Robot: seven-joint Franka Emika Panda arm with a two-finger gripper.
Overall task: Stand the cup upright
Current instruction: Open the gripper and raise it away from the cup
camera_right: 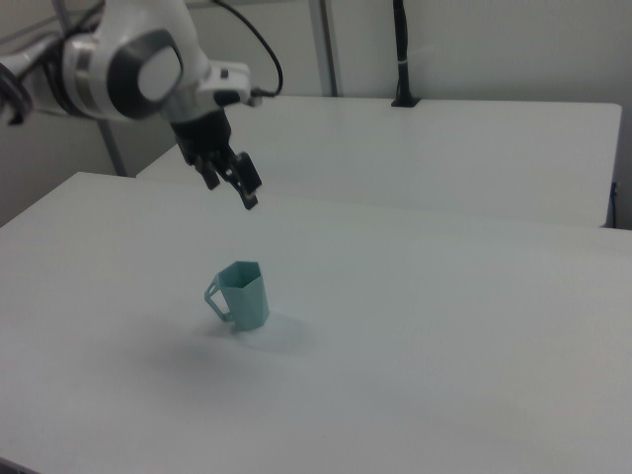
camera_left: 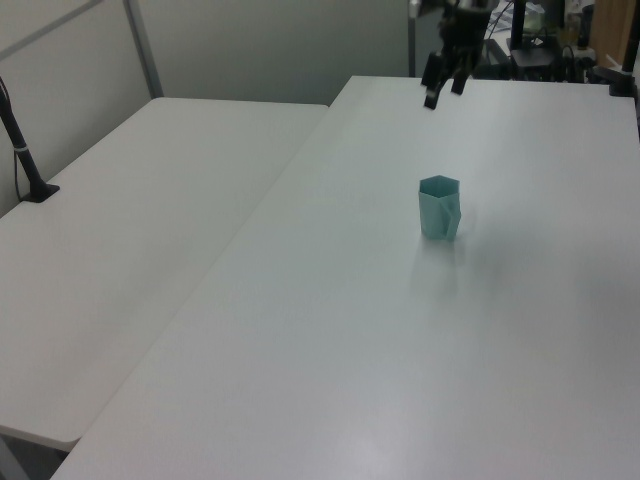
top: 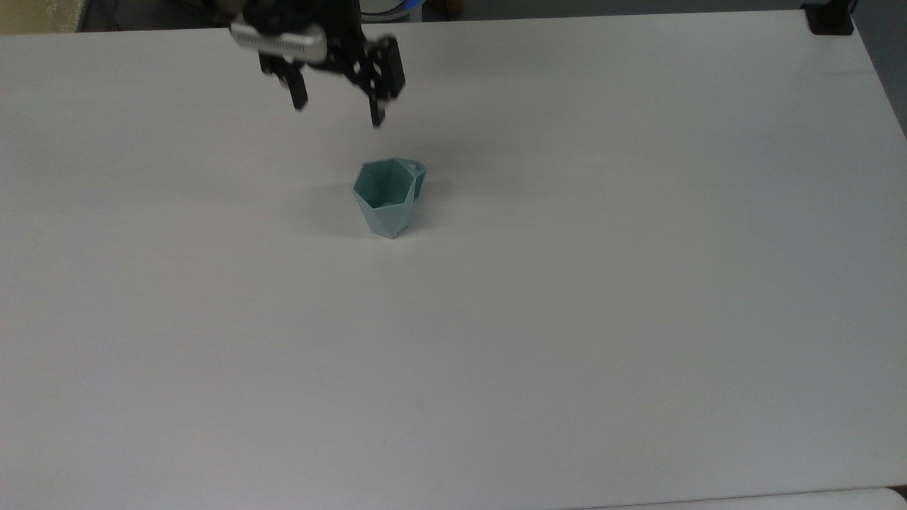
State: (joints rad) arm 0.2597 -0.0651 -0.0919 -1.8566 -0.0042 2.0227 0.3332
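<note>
Cup (top: 386,196): pale teal, faceted, standing upright on its narrower base, mouth open to the ceiling. Handle (camera_right: 218,299) on the right view's left side; in the top view showing as a small lug at the rim toward the right. Long axis vertical in the left view (camera_left: 439,208) and the right view (camera_right: 242,295); no lean visible. Position: on the white worktop (top: 567,319), in the far half as the top view shows it, well in from every edge and somewhat toward the top view's left of centre.

Gripper (top: 339,112): fingers spread wide apart, nothing between them, tips pointing down. Raised above the worktop and well apart from the cup; no contact. Same reading in the left view (camera_left: 444,88) and the right view (camera_right: 230,185).

Key relation: cup below the gripper and offset from it toward the near edge of the worktop in the top view, and toward the top view's right by a little. Mouth facing up at the open fingers, so any re-approach would be straight down over the rim.

Judgement: task goal looks met, with the cup free-standing and released. Nothing further apparently needed except clearing the arm away. Risk low; narrow base suggests easy tipping if brushed.

Second white table (camera_left: 130,230) beside the worktop, bearing a black clamp post (camera_left: 28,160).
</note>
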